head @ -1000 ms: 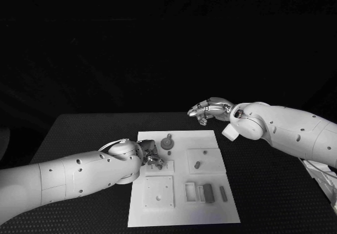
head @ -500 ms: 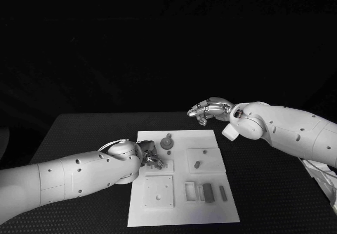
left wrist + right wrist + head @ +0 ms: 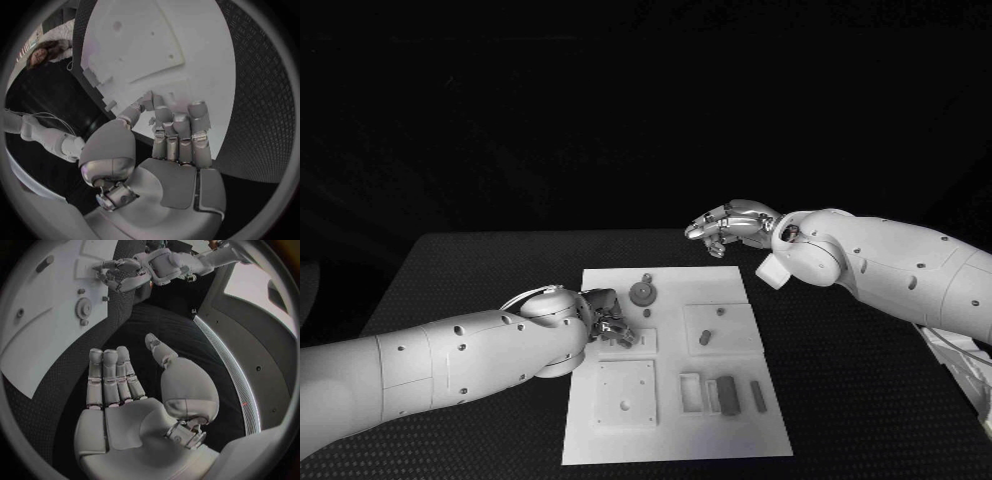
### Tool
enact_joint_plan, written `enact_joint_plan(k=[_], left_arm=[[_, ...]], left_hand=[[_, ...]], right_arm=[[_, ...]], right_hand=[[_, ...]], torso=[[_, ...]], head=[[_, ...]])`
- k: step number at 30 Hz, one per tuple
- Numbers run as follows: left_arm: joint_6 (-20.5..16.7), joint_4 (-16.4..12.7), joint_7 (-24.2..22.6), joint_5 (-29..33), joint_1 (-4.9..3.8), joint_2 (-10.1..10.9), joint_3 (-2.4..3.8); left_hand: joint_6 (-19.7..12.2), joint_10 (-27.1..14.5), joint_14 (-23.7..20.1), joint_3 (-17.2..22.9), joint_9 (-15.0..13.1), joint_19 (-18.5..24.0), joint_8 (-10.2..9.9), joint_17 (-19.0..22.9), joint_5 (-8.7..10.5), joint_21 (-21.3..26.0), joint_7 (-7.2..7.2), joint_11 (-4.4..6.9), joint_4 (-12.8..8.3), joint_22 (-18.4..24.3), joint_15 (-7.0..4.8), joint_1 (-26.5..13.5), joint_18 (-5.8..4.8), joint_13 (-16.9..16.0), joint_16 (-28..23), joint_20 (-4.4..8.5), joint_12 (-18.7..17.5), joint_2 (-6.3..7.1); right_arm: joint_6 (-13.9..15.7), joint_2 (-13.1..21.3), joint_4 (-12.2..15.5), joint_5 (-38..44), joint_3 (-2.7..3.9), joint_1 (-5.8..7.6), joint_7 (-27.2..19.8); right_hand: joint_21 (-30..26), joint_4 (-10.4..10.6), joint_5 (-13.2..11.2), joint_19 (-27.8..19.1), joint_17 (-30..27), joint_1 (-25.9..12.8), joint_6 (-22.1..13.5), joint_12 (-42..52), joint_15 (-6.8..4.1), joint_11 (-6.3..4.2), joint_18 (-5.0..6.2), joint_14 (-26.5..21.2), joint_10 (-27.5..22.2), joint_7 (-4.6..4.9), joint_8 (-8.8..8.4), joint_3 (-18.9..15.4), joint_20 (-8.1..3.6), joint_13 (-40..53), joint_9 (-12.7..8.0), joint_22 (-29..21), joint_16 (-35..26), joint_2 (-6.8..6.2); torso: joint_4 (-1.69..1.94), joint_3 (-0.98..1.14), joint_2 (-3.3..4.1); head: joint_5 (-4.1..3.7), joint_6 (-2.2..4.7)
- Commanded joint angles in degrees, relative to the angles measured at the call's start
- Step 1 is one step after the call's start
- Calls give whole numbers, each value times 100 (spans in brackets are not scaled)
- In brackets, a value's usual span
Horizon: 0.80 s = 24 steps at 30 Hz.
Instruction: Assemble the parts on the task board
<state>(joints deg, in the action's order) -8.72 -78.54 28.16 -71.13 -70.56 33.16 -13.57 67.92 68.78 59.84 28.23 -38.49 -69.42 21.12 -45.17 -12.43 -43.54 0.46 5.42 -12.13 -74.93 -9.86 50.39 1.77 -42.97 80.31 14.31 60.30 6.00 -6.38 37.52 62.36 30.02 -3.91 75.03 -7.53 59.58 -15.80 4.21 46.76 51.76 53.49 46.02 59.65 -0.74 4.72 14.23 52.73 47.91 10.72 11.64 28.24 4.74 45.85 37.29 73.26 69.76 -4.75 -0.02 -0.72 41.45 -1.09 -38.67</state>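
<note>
The left hand [image 3: 600,322] sits low on the task board [image 3: 733,420], fingers curled together; I cannot tell whether it grips anything. The right hand [image 3: 728,224] hangs beyond the board's far edge, fingers loosely apart, holding nothing.

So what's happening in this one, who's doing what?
The left hand is down on the task board, fingers bent over its left middle area; whether it holds a part is unclear. The right hand hangs above the table beyond the board's far edge, holding nothing. A gear-shaped part and other parts lie on the board.
</note>
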Motion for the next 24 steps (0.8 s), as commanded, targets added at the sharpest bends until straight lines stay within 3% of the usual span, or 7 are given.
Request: enact_joint_plan(k=[1, 3, 5, 8, 24], left_arm=[[-47, 6, -94, 254, 6, 5, -2], [-49, 14, -104, 327, 6, 7, -2], [-51, 17, -101, 445, 6, 10, -2], [-66, 20, -107, 463, 6, 11, -2], [-493, 24, -74, 378, 7, 0, -2]], left_hand=[[36, -25, -12, 56, -3, 12, 26, 10, -178, -34, 34, -3, -154, -112, -53, 223, 158, -8, 35, 123, 35, -241], [54, -6, 0, 117, -4, 3, 37, 12, -186, -41, 28, 2, -228, -110, -51, 332, 156, -6, 40, 122, 39, -332], [66, 10, 9, 251, 3, -4, 38, 18, -55, -41, 27, 0, -200, -104, -44, 409, 147, 2, 38, 115, 32, -341], [67, 16, 12, 294, 6, -5, 38, 20, -3, -44, 29, -2, -208, -106, -39, 439, 144, 5, 39, 113, 30, -379], [129, 77, 58, 320, -1, -47, 71, 14, 26, -78, 9, 17, -229, -114, -36, 446, 143, 0, 68, 114, 53, -421]], right_arm=[[-91, 4, 6, 27, 3, -4, -27], [-91, 5, 7, 27, 3, -5, -27], [-93, 5, 5, 27, 3, -5, -26], [-92, 6, 7, 27, 3, -5, -26], [-86, 13, 6, 27, 3, -5, -30]], right_hand=[[-36, 1, -31, 12, -6, -41, -4, 39, -21, 12, 77, -30, -36, 33, -2, -29, 36, -9, -9, 4, 28, -7], [-36, 2, -31, 12, -6, -42, -4, 39, -21, 12, 77, -30, -36, 33, -2, -28, 36, -10, -9, 4, 28, -7], [-36, 2, -31, 12, -7, -43, -4, 40, -21, 12, 77, -30, -36, 33, -2, -28, 36, -11, -9, 4, 29, -7], [-36, 3, -31, 13, -8, -44, -3, 41, -21, 12, 77, -30, -36, 33, -2, -28, 36, -12, -9, 4, 29, -7], [-37, 7, -32, 14, -13, -50, -3, 45, -21, 12, 77, -30, -36, 33, -2, -28, 36, -20, -10, 5, 33, -9]], torso=[[0, -2, 0], [-1, 0, -1], [0, 1, -2], [0, 0, -1], [3, 2, -1]], head=[[-4, -2], [-5, -3], [-4, -2], [-6, -2], [-1, -1]])
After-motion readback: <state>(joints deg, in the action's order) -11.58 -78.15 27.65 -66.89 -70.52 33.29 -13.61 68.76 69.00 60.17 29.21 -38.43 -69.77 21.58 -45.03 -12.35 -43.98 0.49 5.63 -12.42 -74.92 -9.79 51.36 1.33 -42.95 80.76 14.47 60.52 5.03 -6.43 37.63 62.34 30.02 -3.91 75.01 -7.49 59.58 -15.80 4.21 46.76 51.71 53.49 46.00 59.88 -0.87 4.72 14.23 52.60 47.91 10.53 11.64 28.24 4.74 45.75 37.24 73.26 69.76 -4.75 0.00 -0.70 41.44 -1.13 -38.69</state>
